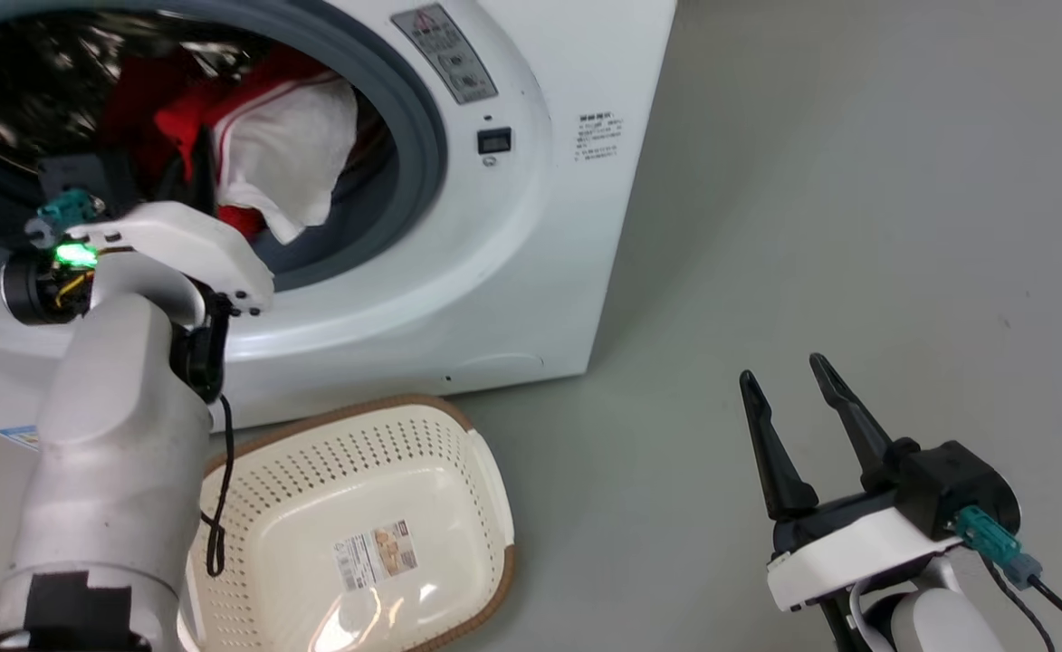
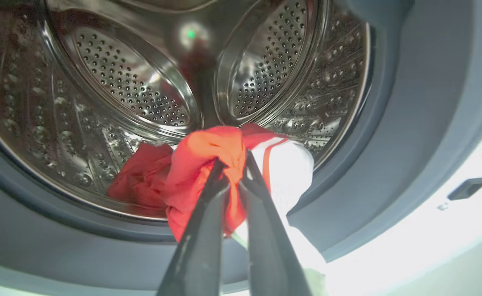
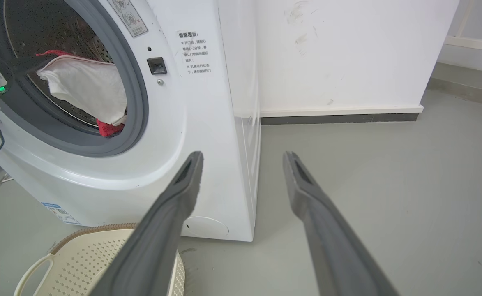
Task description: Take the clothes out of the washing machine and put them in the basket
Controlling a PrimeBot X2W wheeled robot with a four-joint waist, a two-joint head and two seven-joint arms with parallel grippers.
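The white washing machine (image 1: 531, 226) stands open, its grey-rimmed porthole at the upper left of the head view. The red and white clothes (image 1: 277, 154) hang inside the steel drum (image 2: 113, 86), draped towards the porthole rim. My left gripper (image 2: 234, 158) reaches into the porthole and is shut on a fold of the red fabric (image 2: 208, 152); a white panel with a red stripe (image 2: 286, 168) hangs to its right. The cream basket (image 1: 458, 471) sits on the floor below the porthole, with nothing but a paper label inside. My right gripper (image 1: 789, 380) hovers open over the floor at the lower right.
Grey floor (image 1: 856, 226) stretches to the right of the machine. A white wall with a dark skirting (image 3: 339, 117) rises behind it. A black cable (image 1: 218, 507) hangs from my left forearm over the basket's left rim.
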